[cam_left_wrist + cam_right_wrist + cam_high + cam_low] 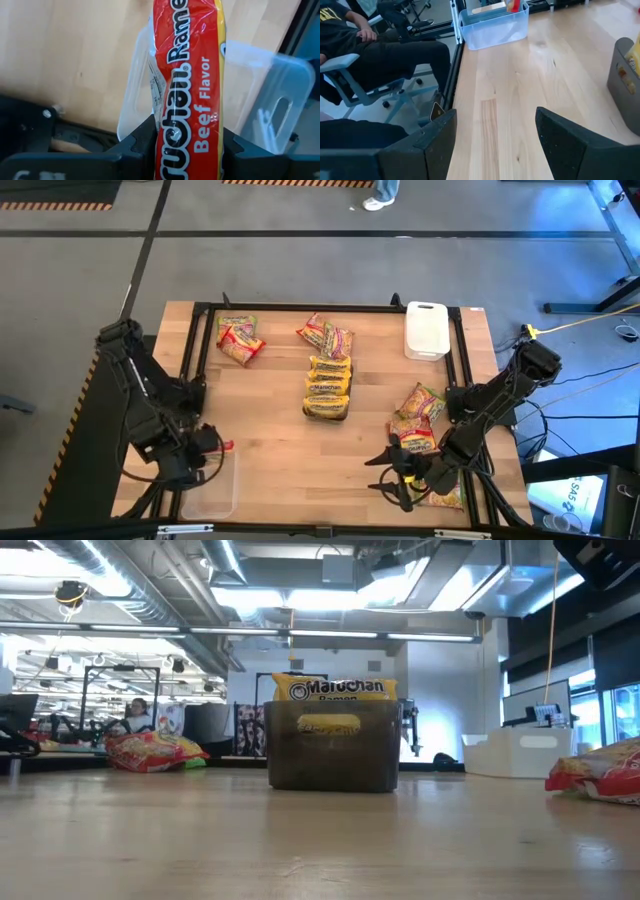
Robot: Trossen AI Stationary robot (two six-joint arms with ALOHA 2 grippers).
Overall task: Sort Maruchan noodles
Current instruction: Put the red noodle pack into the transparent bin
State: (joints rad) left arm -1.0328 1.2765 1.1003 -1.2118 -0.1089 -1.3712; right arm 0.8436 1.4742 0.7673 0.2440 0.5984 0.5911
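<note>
My left gripper [216,446] hangs at the front left, shut on a red Maruchan noodles packet [187,75] above a clear tray [260,100]. Near the front right, my right gripper [495,135] stands open over bare wood with nothing between its fingers. Yellow packets [328,385] are stacked in a dark tray [335,755] at the table's middle. Red and green-pink packets [418,415] lie flat at the far left [240,340], at the far middle [325,335] and beside the right arm. My left gripper pinches the red packet between its two fingers, one finger on each long side [160,135], with the printed face turned to the wrist camera. The fingers come from above, pointing steeply down. The packet runs on below them, lengthwise and lifted clear, over the clear tray.
A white tray [427,330] stands at the far right. A black frame [300,307] rims the table's far edge and sides. Bare wood lies between the two arms at the front. A person [365,40] sits on a chair beyond the table's front side.
</note>
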